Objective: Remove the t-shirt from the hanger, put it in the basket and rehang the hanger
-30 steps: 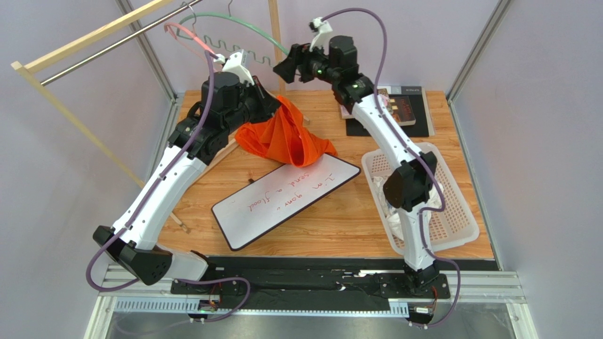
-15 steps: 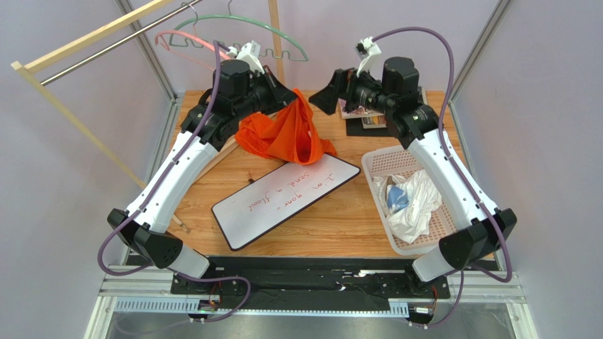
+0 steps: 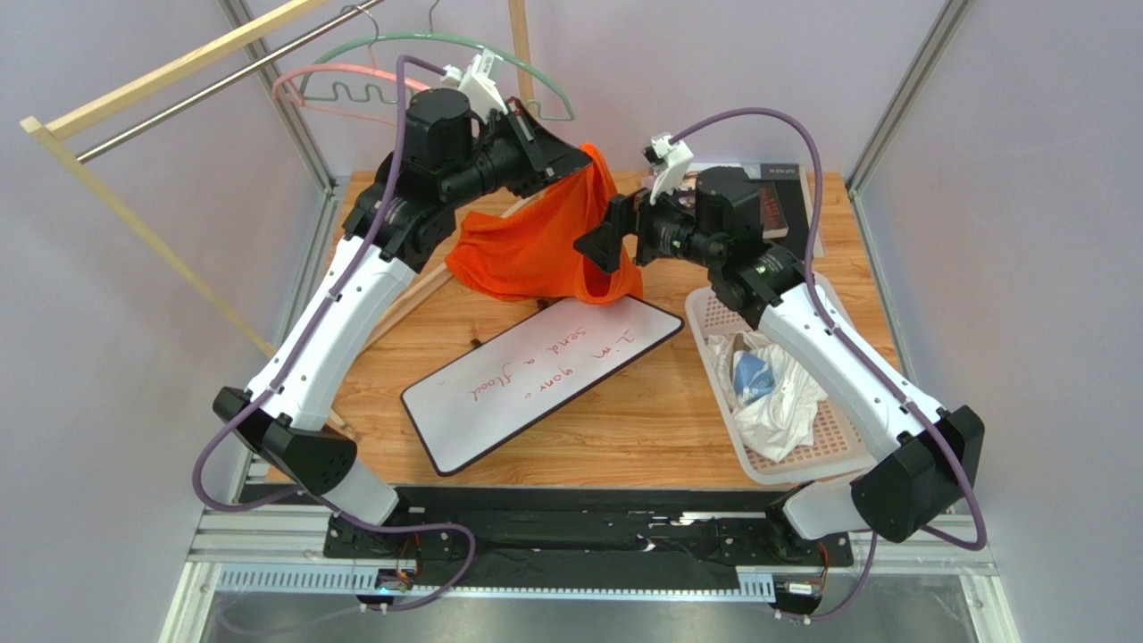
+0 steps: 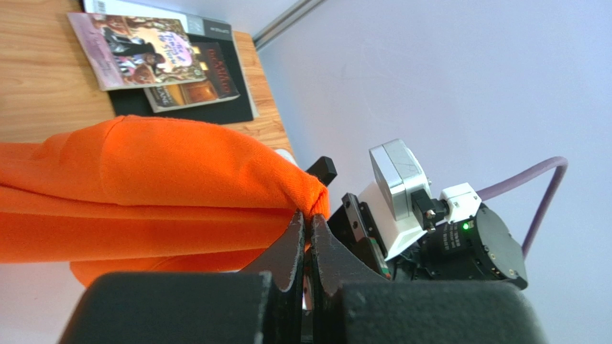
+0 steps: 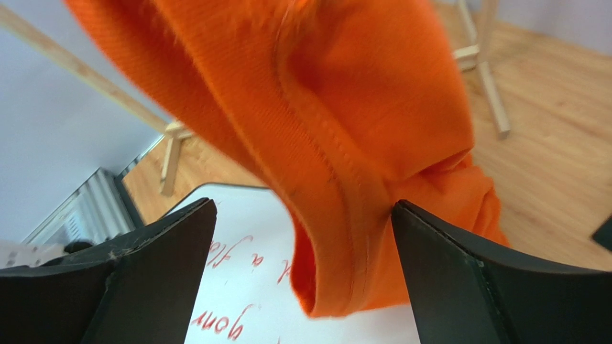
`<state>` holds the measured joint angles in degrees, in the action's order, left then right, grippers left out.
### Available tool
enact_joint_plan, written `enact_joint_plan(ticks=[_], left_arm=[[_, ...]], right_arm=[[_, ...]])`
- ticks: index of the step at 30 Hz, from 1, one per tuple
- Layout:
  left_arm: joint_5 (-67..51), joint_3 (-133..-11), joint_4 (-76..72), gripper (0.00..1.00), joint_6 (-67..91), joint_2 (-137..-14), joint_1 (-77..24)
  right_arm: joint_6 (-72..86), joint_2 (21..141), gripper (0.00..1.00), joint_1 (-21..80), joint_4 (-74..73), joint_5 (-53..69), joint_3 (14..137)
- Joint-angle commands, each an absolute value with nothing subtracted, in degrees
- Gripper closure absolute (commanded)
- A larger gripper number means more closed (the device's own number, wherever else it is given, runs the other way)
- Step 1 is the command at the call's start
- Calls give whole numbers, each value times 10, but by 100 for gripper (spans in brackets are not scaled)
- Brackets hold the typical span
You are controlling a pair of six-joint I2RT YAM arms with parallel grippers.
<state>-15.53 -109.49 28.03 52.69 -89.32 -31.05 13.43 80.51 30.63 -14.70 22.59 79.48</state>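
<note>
The orange t-shirt (image 3: 530, 248) hangs from my left gripper (image 3: 590, 156), which is shut on a pinched fold of the cloth (image 4: 310, 208). The shirt's lower part drapes toward the table. My right gripper (image 3: 600, 249) is at the shirt's lower right edge, open wide. In the right wrist view a hemmed fold of the t-shirt (image 5: 345, 115) hangs between the spread fingers (image 5: 161, 251), with my right gripper (image 5: 303, 208) not closed on it. A green hanger (image 3: 530, 67) and a pink hanger (image 3: 322, 74) hang on the rail behind the left arm, above the shirt.
A whiteboard (image 3: 537, 375) with red writing lies mid-table under the shirt. A white basket (image 3: 865, 415) at right holds white cloth (image 3: 785, 389). Books (image 3: 772, 201) lie at the back right. A wooden clothes rack (image 3: 148, 81) stands at the back left.
My left gripper rose and moved right with the shirt. My right gripper left the green hanger, opened wide and swung down to the shirt's lower edge. The green hanger swung back left.
</note>
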Motion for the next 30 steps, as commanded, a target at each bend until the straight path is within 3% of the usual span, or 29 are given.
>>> enact_joint_plan(ticks=[1,6,9,12,13,14,17,18,21,25,30], left_arm=[[-188,-1131,238,100,558,-885,-315],[-199,-1136,222,100,574,-888,-316],[-200,-1137,222,100,570,-885,-316],[-191,-1135,228,100,556,-875,-316],[-186,-1135,235,100,553,-875,-316],[-184,-1133,238,100,549,-872,-316],[-168,-1123,253,91,533,-863,-316],[-164,-1119,255,81,525,-858,-315],[-156,-1104,260,68,517,-849,-314],[-158,-1108,262,61,506,-851,-313],[-168,-1109,271,60,492,-853,-313]], right_arm=[[120,793,0,330,-63,132,791],[122,815,3,358,-40,83,800],[141,830,25,359,-64,33,822],[143,851,61,359,-89,2,852],[143,857,87,359,-94,-22,859],[142,859,97,356,-98,-30,865],[142,863,100,341,-117,-60,899],[142,865,100,333,-128,-61,922],[141,872,100,304,-162,-57,993],[129,872,100,274,-192,-59,1074],[129,843,100,241,-206,-77,1135]])
